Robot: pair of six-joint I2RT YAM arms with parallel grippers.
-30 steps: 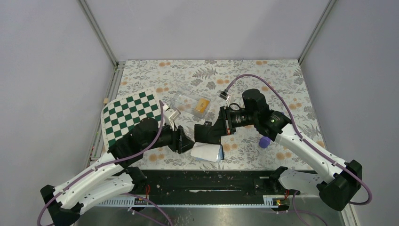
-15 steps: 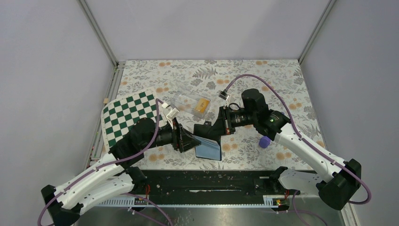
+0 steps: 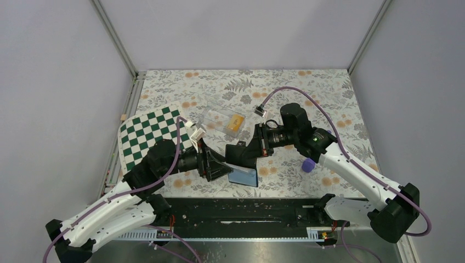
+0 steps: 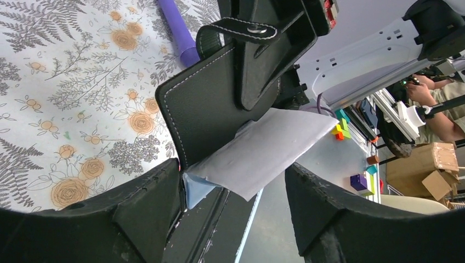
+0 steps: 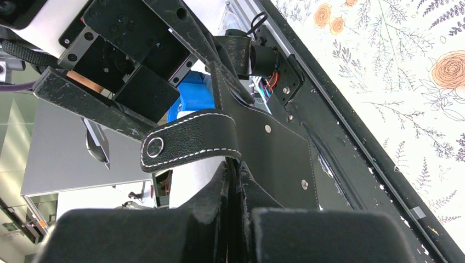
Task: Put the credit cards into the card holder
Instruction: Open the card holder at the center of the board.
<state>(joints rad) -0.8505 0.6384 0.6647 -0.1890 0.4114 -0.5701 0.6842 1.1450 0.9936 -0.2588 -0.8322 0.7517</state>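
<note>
Top view: most of the wallet (image 3: 244, 176) is in plain view between the gripper tips. Its black half and pale blue-grey flap both show, near the table's 6 o'clock edge. Right gripper (image 5: 237, 219) is clenched on the wallet's black outer half, fingers pressed together on the leather; the bottom of the right wrist view cuts off the finger bases. Left gripper (image 4: 236, 208) is released: fingers (image 4: 148, 208) spread wide with the pale flap between them. The flap's corner is just beside one finger and the other finger is clear; can't tell if there's contact. In the left wrist view the black half's long axis runs 1-to-7 o'clock, snap tab (image 4: 247, 30) at the 1 o'clock end, flap splaying toward 4 o'clock. Pockets are hidden. One orange card (image 3: 236, 121) sits at 12 o'clock from the wallet, at the right end of a clear box (image 3: 216, 116), long axis roughly 1-to-7. Can't tell if it's in or on the box, or if more are stacked. Purple cylinder (image 3: 308, 164) at 3 o'clock of the wallet, checkerboard (image 3: 148, 137) at 9-to-10.
</note>
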